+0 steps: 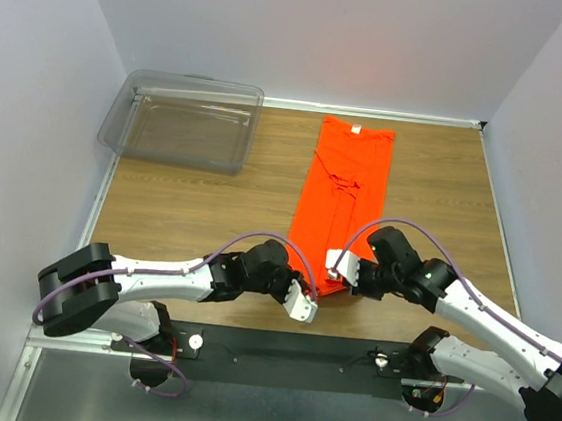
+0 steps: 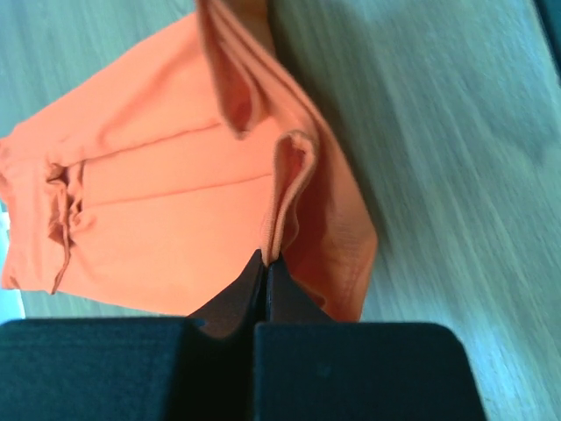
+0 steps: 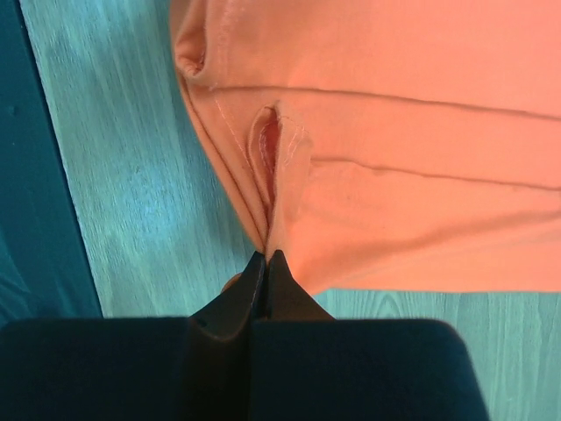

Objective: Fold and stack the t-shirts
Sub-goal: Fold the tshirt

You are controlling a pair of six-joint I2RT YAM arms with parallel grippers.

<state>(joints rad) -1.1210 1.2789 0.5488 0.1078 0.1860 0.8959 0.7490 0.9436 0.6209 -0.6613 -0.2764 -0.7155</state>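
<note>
A wood-grain counter (image 1: pixel 180 210) is spanning the workspace, with pale walls (image 1: pixel 320 34) enclosing it at the far side, left and right. A clear plastic bin (image 1: pixel 185 120) is sitting at the far left corner, and a black rail (image 1: pixel 286 357) is running along the near edge.

The left hand (image 2: pixel 266 263) is pinching fully closed on a raised ridge of hem at one near corner of the t-shirt (image 1: pixel 343 197). The right hand (image 3: pixel 266 259) is likewise clamping tight on a puckered fold of the near edge beside it.

The bright orange t-shirt is lying right of centre, folded lengthwise into a long narrow strip that is reaching from near the far edge toward the arms. Its layers are stacking along the sides, small creases are gathering mid-length, and the fabric is bunching and lifting slightly at both pinched points.
</note>
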